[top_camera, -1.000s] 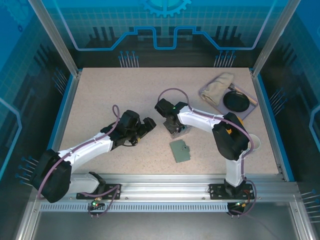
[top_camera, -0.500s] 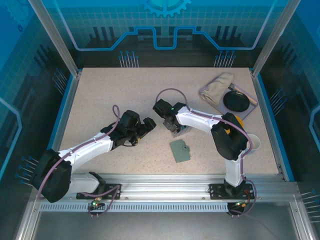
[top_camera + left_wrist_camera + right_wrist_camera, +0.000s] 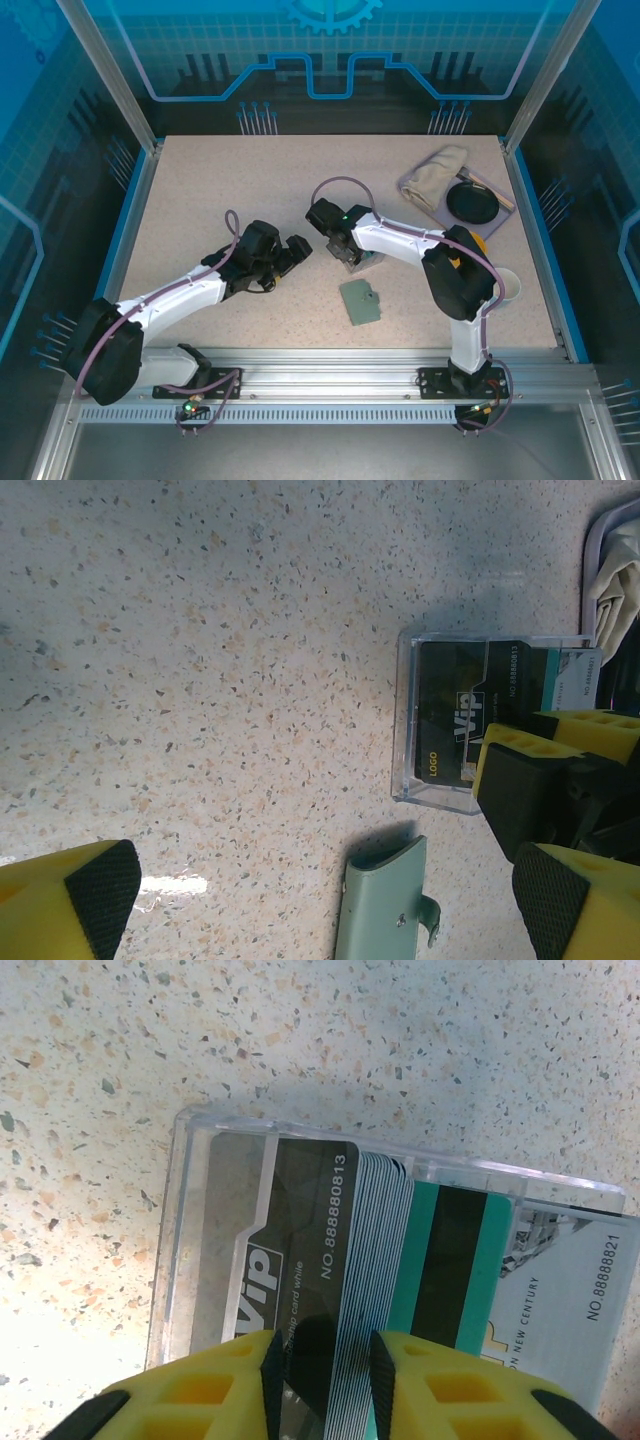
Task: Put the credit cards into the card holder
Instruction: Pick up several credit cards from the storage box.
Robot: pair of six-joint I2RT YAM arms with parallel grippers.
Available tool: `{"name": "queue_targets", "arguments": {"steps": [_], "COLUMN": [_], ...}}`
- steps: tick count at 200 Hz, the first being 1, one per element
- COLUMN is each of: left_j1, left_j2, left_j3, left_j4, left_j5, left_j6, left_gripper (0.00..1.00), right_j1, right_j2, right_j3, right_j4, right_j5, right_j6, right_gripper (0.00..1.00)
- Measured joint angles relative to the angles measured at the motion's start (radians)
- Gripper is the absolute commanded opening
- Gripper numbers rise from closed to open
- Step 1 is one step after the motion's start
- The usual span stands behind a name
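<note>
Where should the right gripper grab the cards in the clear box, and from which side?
Likely the credit cards by their upturned edges, pinched across the stack, coming straight down through the open top. They lean fanned inside the clear box, whose walls block the sides; the right gripper hangs over them.

In the right wrist view, "ViP" and "NO.888880813" are printed in pale letters on the dark card (image 3: 300, 1210) at the centre of the frame, and the smaller print beside them cannot be read in full. On the pale card (image 3: 570, 1300) at lower right, "NO.88888821" and "NEW CENTURY" are printed. In the left wrist view, "LOGO" is seen in yellow on the dark card, right of centre.
</note>
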Motion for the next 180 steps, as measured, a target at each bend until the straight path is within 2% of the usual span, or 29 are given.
{"name": "queue_targets", "arguments": {"steps": [115,129,159,180], "left_j1": [0.000,0.000,0.000,0.000], "left_j2": [0.012,0.012,0.015,0.017], "left_j3": [0.000,0.000,0.000,0.000], "left_j4": [0.001,0.000,0.000,0.000], "left_j5": [0.000,0.000,0.000,0.000], "left_j6": [0.000,0.000,0.000,0.000], "left_gripper": [0.99,0.99,0.99,0.99], "right_j1": [-0.009,-0.012,-0.014,-0.014], "right_j2": [-0.009,-0.013,-0.027,-0.038], "right_j3": [0.000,0.000,0.000,0.000], "right_j4": [0.000,0.000,0.000,0.000], "right_j5": [0.000,0.000,0.000,-0.005], "right_j6": [-0.004,-0.006,-0.011,-0.011], "right_gripper": [0.21,0.15,0.15,0.11]}}
